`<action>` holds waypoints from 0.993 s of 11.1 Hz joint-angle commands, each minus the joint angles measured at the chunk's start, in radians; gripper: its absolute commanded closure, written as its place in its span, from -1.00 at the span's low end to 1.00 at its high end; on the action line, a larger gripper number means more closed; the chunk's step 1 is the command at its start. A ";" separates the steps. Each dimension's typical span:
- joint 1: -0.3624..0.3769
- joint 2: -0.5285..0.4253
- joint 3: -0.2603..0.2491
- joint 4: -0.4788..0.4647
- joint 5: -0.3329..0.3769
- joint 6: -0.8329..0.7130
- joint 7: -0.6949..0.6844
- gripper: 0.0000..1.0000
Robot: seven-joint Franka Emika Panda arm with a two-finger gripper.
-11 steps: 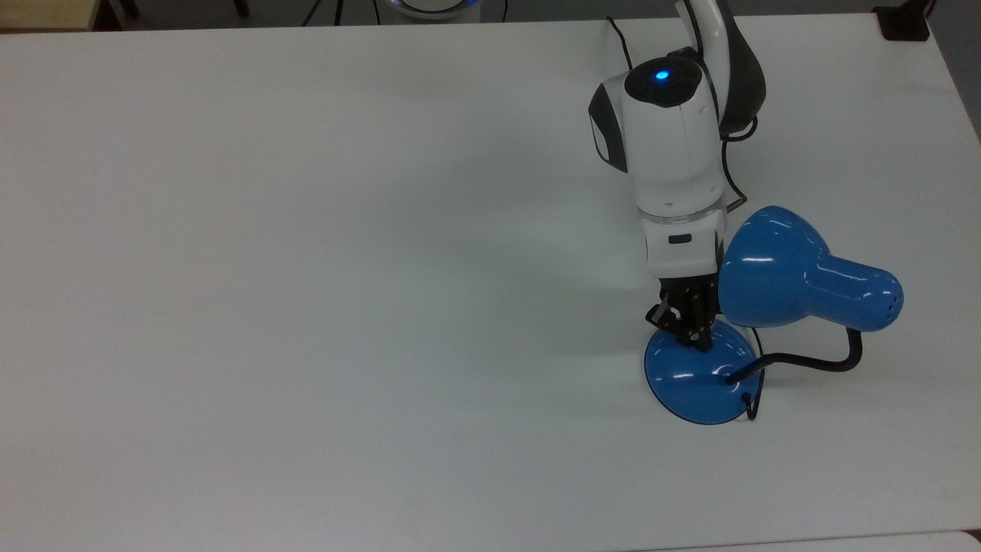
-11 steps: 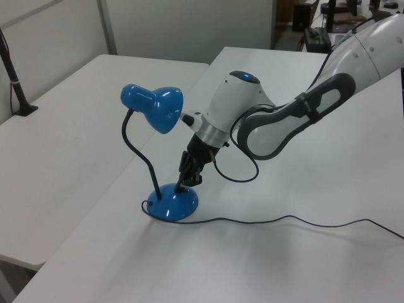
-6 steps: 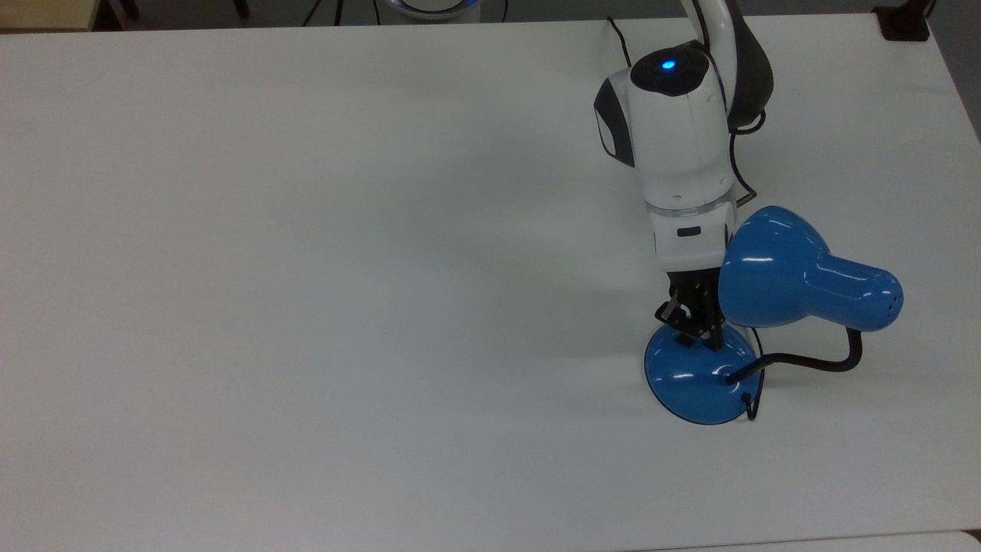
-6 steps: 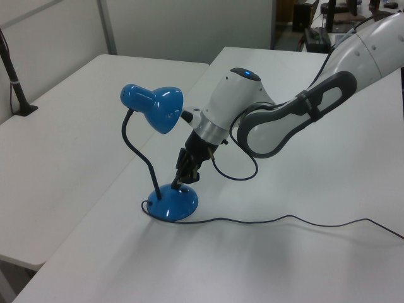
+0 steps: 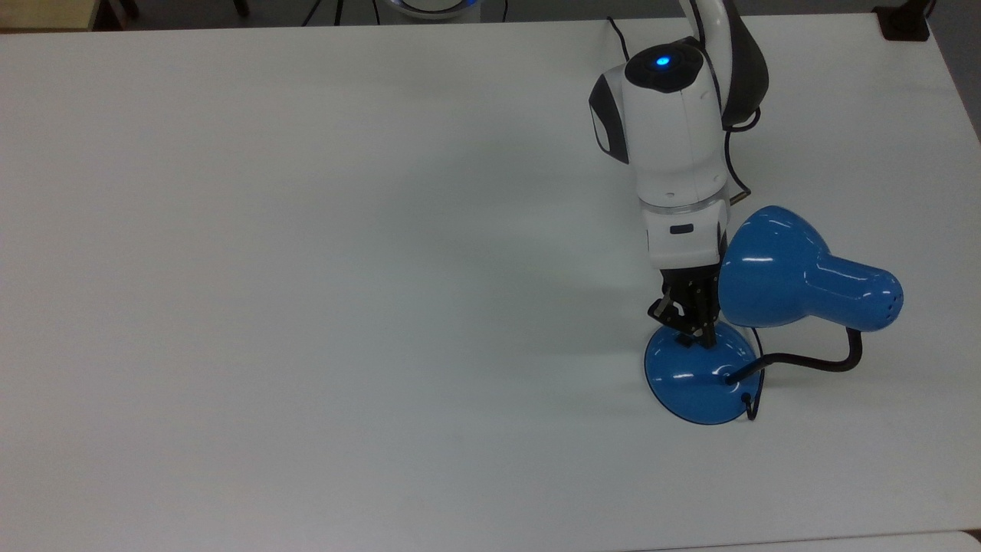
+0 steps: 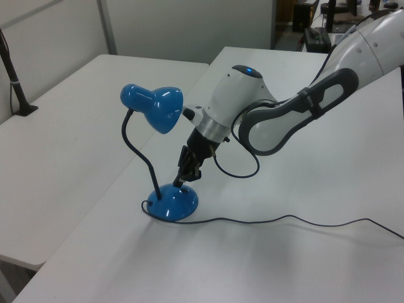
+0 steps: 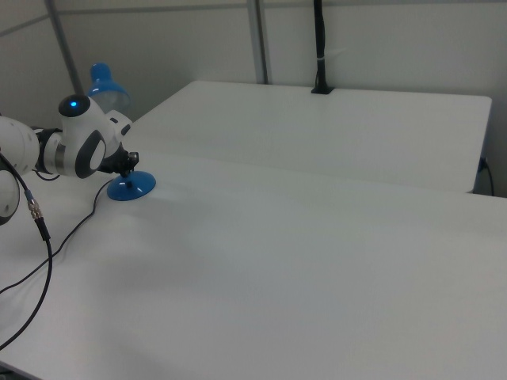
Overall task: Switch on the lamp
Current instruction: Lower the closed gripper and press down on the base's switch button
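The broad white tabletop (image 5: pixel 306 307) is flat, smooth and matt, and joins a second white surface seen in the left view and the right view. Over it reaches the white and dark grey robot arm (image 5: pixel 674 146), its rounded plastic shell carrying a small blue light.

The glossy blue metal desk lamp (image 5: pixel 797 280) stands toward the top view's right, near the tabletop's front edge. Its bell-shaped shade (image 6: pixel 158 104) is hard, shiny sheet metal, probably thin and light, and would slip under a pinch. It hangs off to one side on a thin black gooseneck (image 5: pixel 812 360), which looks bendable, so a push on the shade would likely swing it. The round domed base (image 5: pixel 693 379) sits flat on the tabletop and is probably the heaviest part, steady enough to take a downward press. Its slick curve gives no grip, so I would judge it best to press straight down on the switch, not sideways, lest the lamp slide. No lifting hold seems needed. A thin black cord (image 6: pixel 284 219) leaves the base and trails loosely over the tabletop.

The black gripper (image 5: pixel 686 326) points down at the rear part of the dome, beside the shade. Its fingers stand close together, holding nothing, tips at or just above the base near a small dark mark; whether they touch it I cannot tell. No glow shows at the shade.
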 commanded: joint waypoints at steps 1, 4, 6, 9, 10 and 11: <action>0.014 -0.016 -0.014 -0.039 0.017 0.011 -0.001 0.97; 0.011 -0.016 -0.014 -0.045 0.013 0.010 -0.001 0.97; 0.011 -0.011 -0.014 -0.056 0.012 0.011 -0.001 0.97; 0.006 -0.005 -0.014 -0.056 0.013 0.010 -0.001 0.97; 0.006 0.004 -0.014 -0.054 0.012 0.011 -0.001 0.97; 0.006 0.012 -0.014 -0.054 0.012 0.011 -0.002 0.97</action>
